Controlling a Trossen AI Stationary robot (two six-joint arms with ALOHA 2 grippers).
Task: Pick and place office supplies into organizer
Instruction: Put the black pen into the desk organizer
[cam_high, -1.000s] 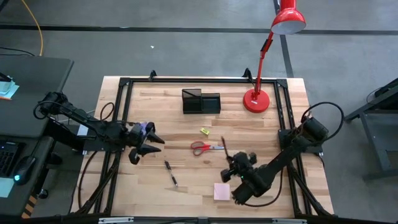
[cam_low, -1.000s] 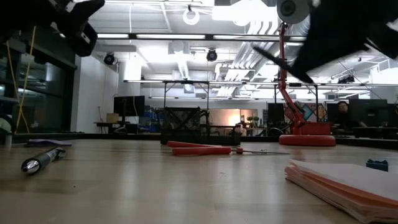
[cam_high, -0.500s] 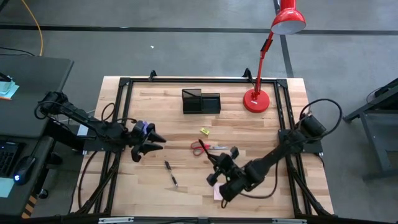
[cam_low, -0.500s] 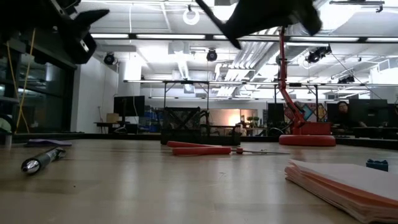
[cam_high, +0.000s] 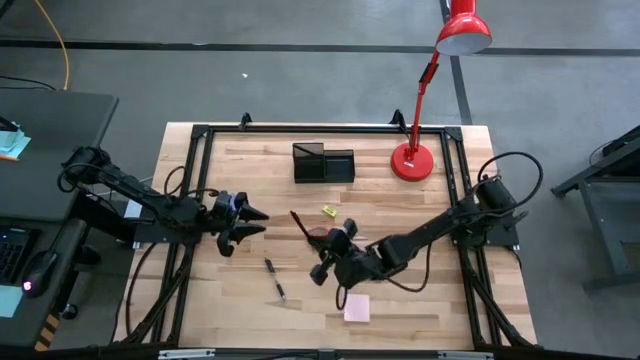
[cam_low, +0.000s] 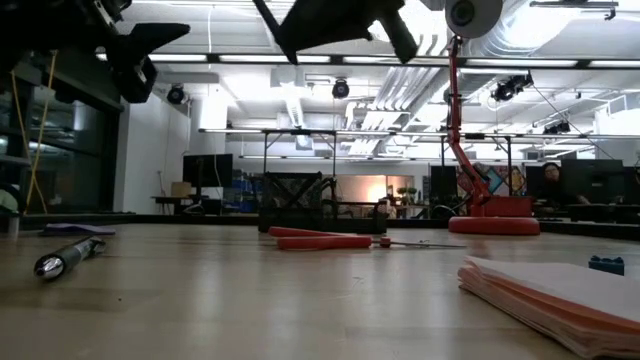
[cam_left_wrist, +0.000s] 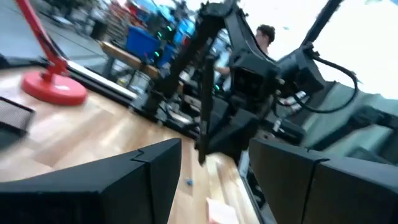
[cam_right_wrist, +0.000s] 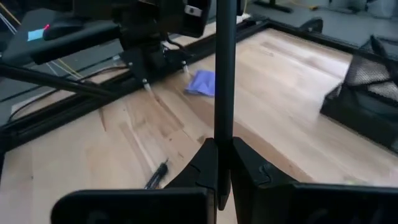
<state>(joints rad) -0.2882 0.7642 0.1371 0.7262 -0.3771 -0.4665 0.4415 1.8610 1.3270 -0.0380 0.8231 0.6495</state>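
Wooden table (cam_high: 420, 205), bright workshop behind

The bench (cam_high: 420, 290) is a light wood butcher-block top with a black metal frame (cam_high: 200, 135) running around it, sitting on a grey concrete floor (cam_high: 300, 80) with dark tape lines crossing it. A red desk lamp (cam_high: 412, 160) is standing at the far right corner, its shade (cam_high: 463, 35) hanging out past the edge. A dark desk (cam_high: 40, 150) with a computer mouse (cam_high: 42, 268) is sitting off to the left. Looking level across, it's an open lab: ceiling strip lights (cam_low: 300, 58) are glowing, exposed ducting (cam_low: 400, 100) is running overhead, monitors (cam_low: 205, 172) are lining the back, and a person (cam_low: 548, 176) is sitting far right.
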